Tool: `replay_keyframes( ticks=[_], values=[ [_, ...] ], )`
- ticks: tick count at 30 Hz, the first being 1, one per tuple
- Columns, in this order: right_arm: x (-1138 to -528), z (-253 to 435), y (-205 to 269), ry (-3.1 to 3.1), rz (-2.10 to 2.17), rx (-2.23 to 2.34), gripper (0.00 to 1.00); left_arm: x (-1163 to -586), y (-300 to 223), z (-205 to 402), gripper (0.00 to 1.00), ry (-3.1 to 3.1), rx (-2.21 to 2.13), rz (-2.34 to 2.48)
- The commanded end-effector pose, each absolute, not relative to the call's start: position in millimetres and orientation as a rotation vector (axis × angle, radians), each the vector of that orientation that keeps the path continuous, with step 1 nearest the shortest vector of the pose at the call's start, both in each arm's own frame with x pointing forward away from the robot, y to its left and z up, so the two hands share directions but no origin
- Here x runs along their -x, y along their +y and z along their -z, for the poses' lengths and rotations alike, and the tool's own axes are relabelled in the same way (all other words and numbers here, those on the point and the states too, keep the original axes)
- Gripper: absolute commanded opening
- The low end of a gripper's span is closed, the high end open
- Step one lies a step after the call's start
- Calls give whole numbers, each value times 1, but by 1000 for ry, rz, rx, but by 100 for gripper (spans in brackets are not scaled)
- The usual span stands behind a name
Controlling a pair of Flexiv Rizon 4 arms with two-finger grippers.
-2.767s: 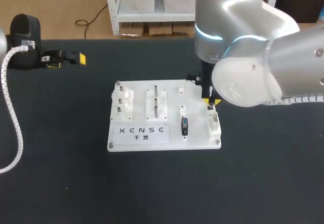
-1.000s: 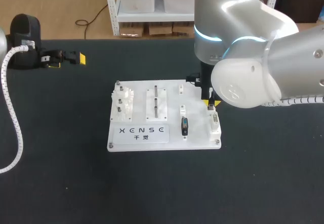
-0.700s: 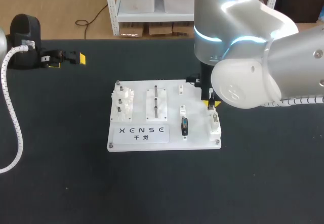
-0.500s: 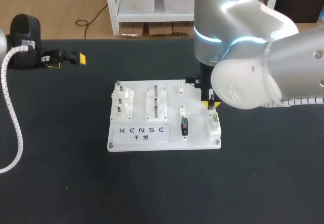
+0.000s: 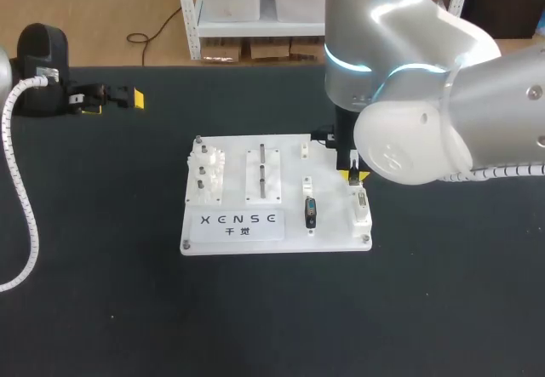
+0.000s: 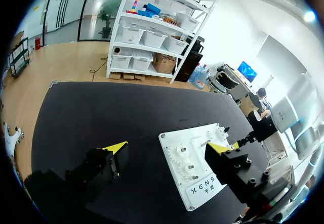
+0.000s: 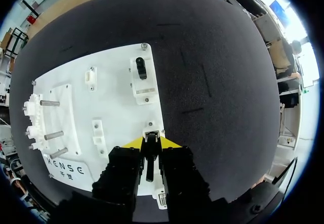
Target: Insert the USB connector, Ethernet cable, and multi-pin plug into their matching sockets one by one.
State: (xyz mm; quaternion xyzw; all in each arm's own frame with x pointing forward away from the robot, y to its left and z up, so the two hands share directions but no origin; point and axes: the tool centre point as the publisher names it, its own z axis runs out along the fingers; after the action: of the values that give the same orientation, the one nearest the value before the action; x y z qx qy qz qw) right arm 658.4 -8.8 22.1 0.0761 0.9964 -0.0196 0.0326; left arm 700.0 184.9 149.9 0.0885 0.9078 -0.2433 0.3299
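- Slim black cable plug (image 7: 149,155): it is pinched between both fingers of your right gripper (image 7: 150,143), which is clamped on it from two sides.
- The plug's front end sits right at a small white socket block (image 7: 152,131) near the board's right edge. You can't tell from these views whether it is seated.
- White rectangular fixture board (image 5: 332,228): it lies flat in the middle of the black table (image 5: 443,309). Your right arm comes in over its right rear corner.
- A short black plug (image 5: 310,212) stands in a white holder on the board, left of the right gripper and apart from it.
- A white oblong connector block (image 5: 361,208) sits on the board's right edge, just beside the right gripper's tips.
- Three metal pegs (image 7: 50,134) with white gears (image 6: 182,159) are at the board's left end, well apart from the gripper.
- Left gripper (image 6: 167,147): its fingers are spread wide with nothing between them. It is parked at the table's far left rear, well apart from the board.
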Motion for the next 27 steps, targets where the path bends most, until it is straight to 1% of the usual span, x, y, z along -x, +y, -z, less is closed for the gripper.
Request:
replay_keyframes(
  ticks=[1,27],
  values=[
    [-658,-21,-8,3061,56,-236,0,-700,185,-150,100,2374,-231,636],
    [-667,-13,-16,3099,105,-318,0,-700,185,-150,100,2374,-231,636]
  ],
)
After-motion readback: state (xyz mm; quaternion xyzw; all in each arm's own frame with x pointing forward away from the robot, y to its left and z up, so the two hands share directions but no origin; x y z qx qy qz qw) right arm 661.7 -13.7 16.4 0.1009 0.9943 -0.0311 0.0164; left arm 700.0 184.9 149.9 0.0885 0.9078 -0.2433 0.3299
